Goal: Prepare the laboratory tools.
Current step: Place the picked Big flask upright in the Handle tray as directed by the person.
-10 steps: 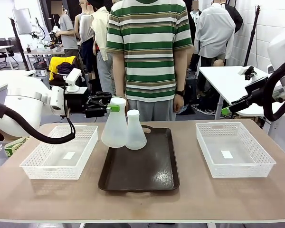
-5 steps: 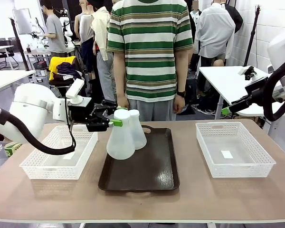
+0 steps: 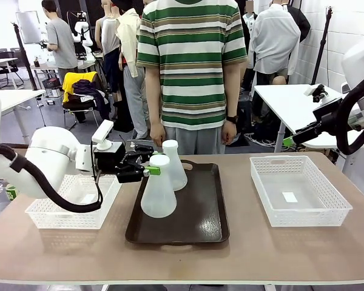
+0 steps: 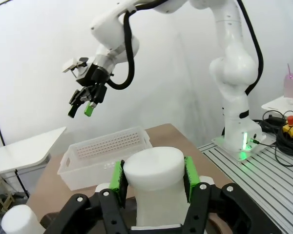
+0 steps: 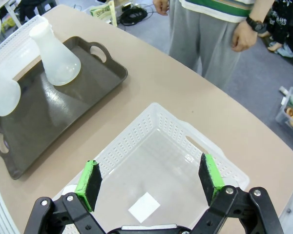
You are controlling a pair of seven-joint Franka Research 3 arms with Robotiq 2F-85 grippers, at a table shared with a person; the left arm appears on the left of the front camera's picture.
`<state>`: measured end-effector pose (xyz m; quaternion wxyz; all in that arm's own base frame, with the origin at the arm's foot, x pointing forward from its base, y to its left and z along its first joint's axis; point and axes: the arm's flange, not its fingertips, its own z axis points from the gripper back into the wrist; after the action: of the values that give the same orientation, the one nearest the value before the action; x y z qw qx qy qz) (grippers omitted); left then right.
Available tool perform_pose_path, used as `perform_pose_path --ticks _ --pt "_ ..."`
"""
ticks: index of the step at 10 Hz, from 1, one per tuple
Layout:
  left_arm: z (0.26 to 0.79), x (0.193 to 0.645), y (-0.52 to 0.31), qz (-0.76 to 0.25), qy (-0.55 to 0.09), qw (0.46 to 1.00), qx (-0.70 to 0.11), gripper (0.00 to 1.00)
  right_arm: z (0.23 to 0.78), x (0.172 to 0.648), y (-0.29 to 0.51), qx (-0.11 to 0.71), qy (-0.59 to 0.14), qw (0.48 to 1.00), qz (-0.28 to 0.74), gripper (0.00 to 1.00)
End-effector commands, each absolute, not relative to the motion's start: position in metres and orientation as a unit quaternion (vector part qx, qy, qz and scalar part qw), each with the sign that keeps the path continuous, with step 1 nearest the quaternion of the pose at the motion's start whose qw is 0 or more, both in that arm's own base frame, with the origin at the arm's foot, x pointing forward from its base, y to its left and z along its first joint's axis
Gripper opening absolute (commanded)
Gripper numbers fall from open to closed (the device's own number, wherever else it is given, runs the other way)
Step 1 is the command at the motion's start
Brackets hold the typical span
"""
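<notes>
I have the left gripper (image 3: pixel 147 170) clenched on the neck of the nearer flask (image 3: pixel 158 195), green fingers (image 4: pixel 118 176) on either side just under its rim. The flask hangs slightly tilted over the dark tray (image 3: pixel 197 221), close beside the second flask (image 3: pixel 172 166), which stands upright at the tray's far end.

To do this well, I judge I should lift clear of the neighbour before swinging sideways, keep the neck grip square so the wide base doesn't swing, and set it down level.

The left basket (image 3: pixel 51 213) beside the tray holds only a small white slip, as far as I can see. The right gripper (image 5: pixel 150 184) hovers released over the right basket (image 5: pixel 185 146), which holds a white label and nothing else.
</notes>
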<state>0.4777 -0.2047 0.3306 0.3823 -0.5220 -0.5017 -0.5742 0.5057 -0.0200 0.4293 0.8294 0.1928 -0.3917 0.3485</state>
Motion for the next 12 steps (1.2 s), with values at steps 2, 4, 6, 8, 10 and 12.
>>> perform_pose_path --ticks 2,4,6,8,10,12 --pt "0.319 0.487 -0.214 -0.556 -0.522 0.381 -0.522 0.00 0.428 0.505 -0.020 0.196 -0.391 0.828 0.351 1.00" --pt "0.313 0.491 -0.217 -0.552 -0.521 0.381 -0.527 0.00 0.428 0.505 -0.020 0.196 -0.391 0.828 0.351 1.00" --pt "0.305 0.496 -0.220 -0.558 -0.503 0.402 -0.524 0.00 0.428 0.505 -0.020 0.196 -0.391 0.828 0.351 1.00" --pt "0.301 0.498 -0.221 -0.556 -0.491 0.410 -0.530 0.00 0.428 0.505 -0.020 0.196 -0.391 0.828 0.351 1.00" --pt "0.301 0.499 -0.220 -0.559 -0.490 0.413 -0.527 0.26 0.428 0.505 -0.020 0.196 -0.391 0.828 0.351 1.00" --pt "0.303 0.497 -0.218 -0.562 -0.492 0.414 -0.520 0.63 0.428 0.505 -0.020 0.196 -0.391 0.828 0.351 1.00"
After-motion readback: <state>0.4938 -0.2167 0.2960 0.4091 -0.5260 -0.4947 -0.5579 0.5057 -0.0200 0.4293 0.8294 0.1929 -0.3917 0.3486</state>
